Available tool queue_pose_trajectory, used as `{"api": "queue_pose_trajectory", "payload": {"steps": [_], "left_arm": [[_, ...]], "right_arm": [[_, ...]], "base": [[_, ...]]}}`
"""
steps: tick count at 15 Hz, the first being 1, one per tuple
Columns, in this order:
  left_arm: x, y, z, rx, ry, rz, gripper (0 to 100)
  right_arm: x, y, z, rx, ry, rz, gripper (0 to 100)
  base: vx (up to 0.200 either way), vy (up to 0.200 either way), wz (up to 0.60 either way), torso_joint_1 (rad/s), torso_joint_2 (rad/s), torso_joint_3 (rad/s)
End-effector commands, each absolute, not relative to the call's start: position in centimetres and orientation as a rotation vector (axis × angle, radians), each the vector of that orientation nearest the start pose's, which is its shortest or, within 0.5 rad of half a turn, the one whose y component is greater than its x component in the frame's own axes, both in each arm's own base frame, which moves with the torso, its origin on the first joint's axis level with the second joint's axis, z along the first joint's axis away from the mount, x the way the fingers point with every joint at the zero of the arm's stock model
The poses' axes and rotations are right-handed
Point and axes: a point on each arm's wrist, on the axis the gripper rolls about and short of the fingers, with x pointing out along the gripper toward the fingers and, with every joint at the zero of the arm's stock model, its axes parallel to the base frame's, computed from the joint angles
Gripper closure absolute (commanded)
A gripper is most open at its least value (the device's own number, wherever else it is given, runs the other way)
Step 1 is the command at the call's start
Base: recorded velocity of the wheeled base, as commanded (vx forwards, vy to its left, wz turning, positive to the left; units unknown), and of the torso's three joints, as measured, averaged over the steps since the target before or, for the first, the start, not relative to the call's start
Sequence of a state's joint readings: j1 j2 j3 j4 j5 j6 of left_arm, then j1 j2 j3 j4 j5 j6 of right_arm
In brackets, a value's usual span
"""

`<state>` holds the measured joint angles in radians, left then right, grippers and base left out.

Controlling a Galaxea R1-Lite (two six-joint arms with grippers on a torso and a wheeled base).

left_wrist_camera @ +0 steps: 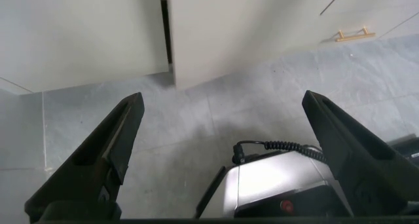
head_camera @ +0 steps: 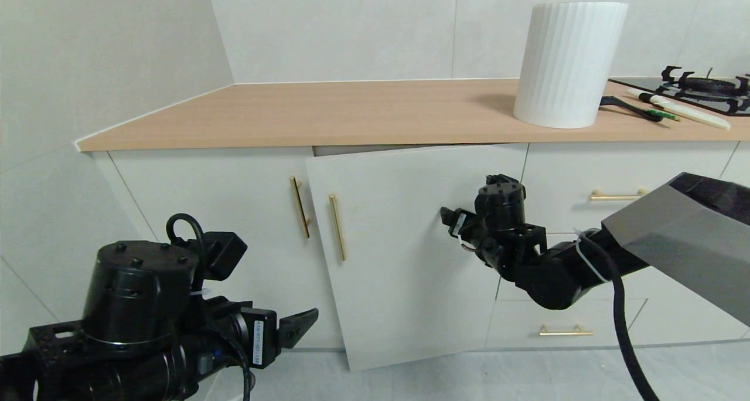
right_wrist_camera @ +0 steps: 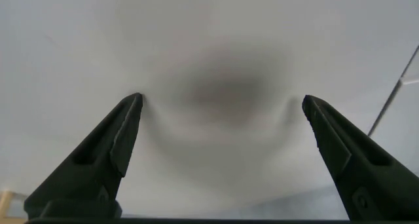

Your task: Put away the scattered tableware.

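Tableware: several utensils lie on the worktop at far right, between a white ribbed container and the hob. Below the worktop, one cupboard door stands ajar, with a brass handle near its left edge. Right gripper: close against the door panel, jaws spread, holding nothing. Left gripper: low at near left over the tiled floor, jaws spread, holding nothing
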<state>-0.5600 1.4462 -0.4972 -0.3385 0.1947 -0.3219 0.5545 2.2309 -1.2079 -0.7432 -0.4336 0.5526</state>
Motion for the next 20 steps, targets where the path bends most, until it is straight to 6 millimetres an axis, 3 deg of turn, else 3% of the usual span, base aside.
{"api": "queue_pose_trajectory", "payload": {"steps": [1, 10, 14, 16, 19, 20], "left_arm": [[18.0, -10.8, 14.1, -0.083, 0.620, -0.257, 0], [18.0, -10.8, 14.0, -0.081, 0.624, -0.256, 0], [18.0, -10.7, 13.9, -0.082, 0.626, -0.255, 0], [18.0, -10.8, 14.0, -0.081, 0.624, -0.256, 0], [17.9, -10.7, 14.0, -0.083, 0.625, -0.255, 0], [18.0, -10.7, 14.0, -0.082, 0.623, -0.256, 0]], "right_arm": [[38.0, 22.2, 8.9, 0.406, 0.279, 0.026, 0], [40.7, 22.2, 7.4, 0.390, 0.186, -0.115, 0], [40.5, 22.0, 8.4, 0.406, 0.167, -0.115, 0], [37.4, 21.8, 10.2, 0.407, 0.222, 0.015, 0], [30.8, 19.3, 12.7, 0.418, 0.407, 0.405, 0], [29.5, 18.7, 13.4, 0.425, 0.429, 0.489, 0]], "base": [[0.000, 0.000, 0.00, 0.000, 0.00, 0.000], [0.000, 0.000, 0.00, 0.000, 0.00, 0.000], [0.000, 0.000, 0.00, 0.000, 0.00, 0.000], [0.000, 0.000, 0.00, 0.000, 0.00, 0.000], [0.000, 0.000, 0.00, 0.000, 0.00, 0.000], [0.000, 0.000, 0.00, 0.000, 0.00, 0.000]]}}
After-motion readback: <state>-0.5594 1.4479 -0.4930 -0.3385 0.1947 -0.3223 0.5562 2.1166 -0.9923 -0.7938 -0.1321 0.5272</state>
